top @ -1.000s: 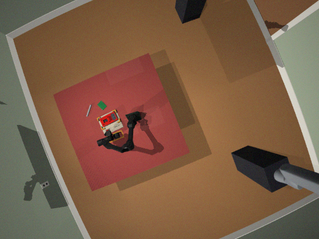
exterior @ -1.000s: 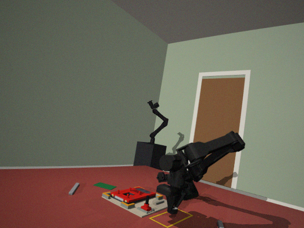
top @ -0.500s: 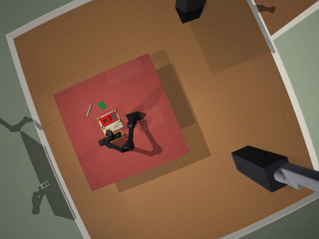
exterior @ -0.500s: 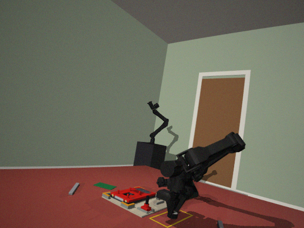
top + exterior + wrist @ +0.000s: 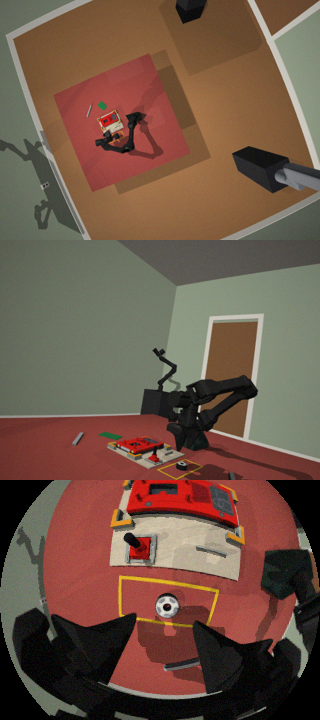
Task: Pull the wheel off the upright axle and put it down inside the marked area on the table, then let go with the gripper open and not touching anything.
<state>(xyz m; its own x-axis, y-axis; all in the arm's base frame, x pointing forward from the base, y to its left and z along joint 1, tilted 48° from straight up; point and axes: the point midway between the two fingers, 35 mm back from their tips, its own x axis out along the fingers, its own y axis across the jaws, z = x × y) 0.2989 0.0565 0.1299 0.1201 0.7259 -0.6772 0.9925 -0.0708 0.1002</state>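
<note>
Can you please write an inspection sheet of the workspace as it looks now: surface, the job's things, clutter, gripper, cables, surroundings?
Surface: red mat on a brown floor.
Job's things: black wheel lies flat inside the yellow marked area; it is off the upright axle, which stands on the red block of the beige board.
Clutter: green plate and grey bar left of the board; a second grey bar at the picture's lower edge.
Gripper: gripper open, raised above the wheel, touching nothing.
Cables: nothing seen.
Surroundings: green walls, a brown door, a black box carrying a thin camera arm.
</note>
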